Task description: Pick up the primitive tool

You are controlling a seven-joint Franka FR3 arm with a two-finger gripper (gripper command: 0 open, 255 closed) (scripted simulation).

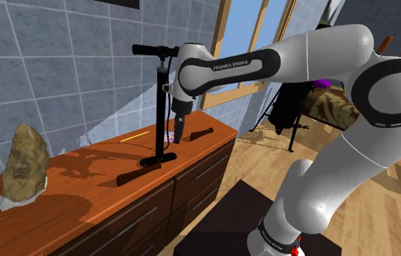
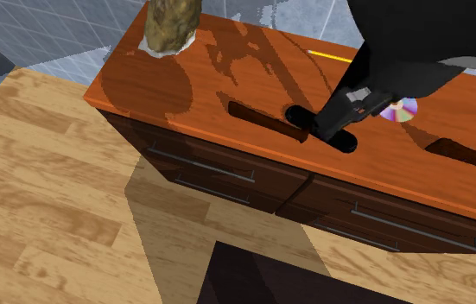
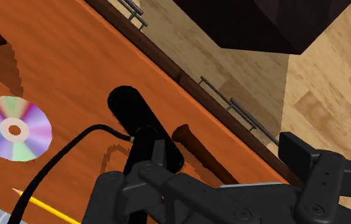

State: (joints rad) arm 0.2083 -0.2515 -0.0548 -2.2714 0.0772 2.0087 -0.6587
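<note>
Orange-brown dresser top (image 1: 82,196) against a grey tiled wall (image 1: 60,65), wood floor (image 2: 46,173) below. Nearest the stand, the gripper (image 1: 179,133) hangs pointing down over the top's window end, just beside a black floor pump (image 1: 160,94) that stands upright on its foot. Can't tell if the pincer is apart or together. By the pump's foot lie a dark brown stick (image 3: 196,149) and a shiny disc (image 3: 13,129), then a yellow pencil (image 3: 46,207) nearer the wall. Farthest off, at the shoulder view's left end, the primitive tool (image 1: 22,169), a tan stone lump, stands upright on a pale base (image 1: 11,201), well apart from the gripper. Judgement: reach not begun. The arm must travel along the top clear of the pump, and the upright stone probably suits a grasp from above.
</note>
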